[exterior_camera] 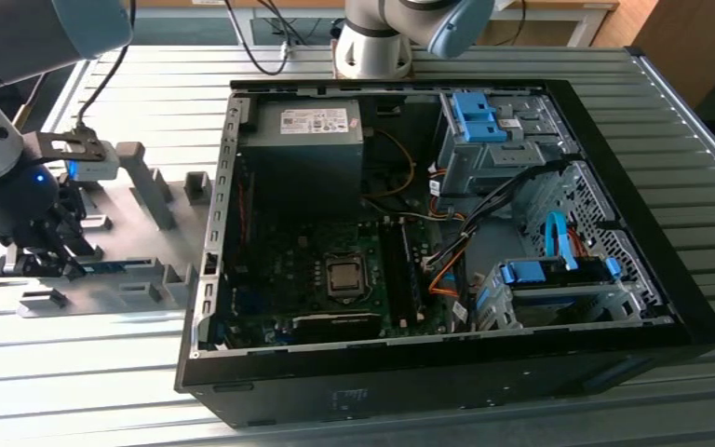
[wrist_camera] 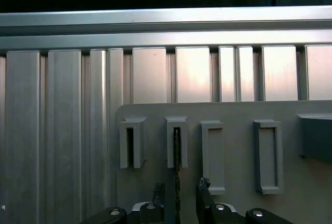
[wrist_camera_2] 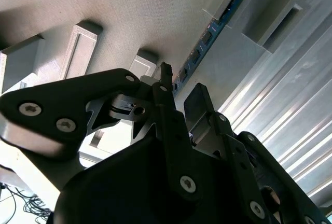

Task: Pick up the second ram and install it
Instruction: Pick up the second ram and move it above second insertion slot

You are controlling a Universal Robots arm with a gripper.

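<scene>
in the first wrist view the tool [wrist_camera: 179,190] has its fingers [wrist_camera: 203,189] apart, one on each side of the second ram [wrist_camera: 176,156], with a narrow gap showing on both sides, so they straddle it and are not clamped. the ram is seen edge-on as a thin dark line running into a slotted grey holder block [wrist_camera: 176,142]. in the second wrist view the blue stick [wrist_camera_2: 218,24] runs from between the fingertips away along the grey holder plate [wrist_camera_2: 129,6].

in the exterior view the tool [exterior_camera: 45,256] is down at the plate [exterior_camera: 122,300] on that view's left. the ram [exterior_camera: 107,267] stands on edge in its holders just beside the fingers. more grey blocks [exterior_camera: 153,191] stand further along the plate. the plate lies on a ribbed aluminium tabletop [exterior_camera: 85,372].

beyond the plate, toward the exterior view's right, an open black computer case [exterior_camera: 457,391] lies on its side with the motherboard [exterior_camera: 295,261] and processor socket [exterior_camera: 345,277] exposed. the arm's base [exterior_camera: 376,47] stands at the far edge.
</scene>
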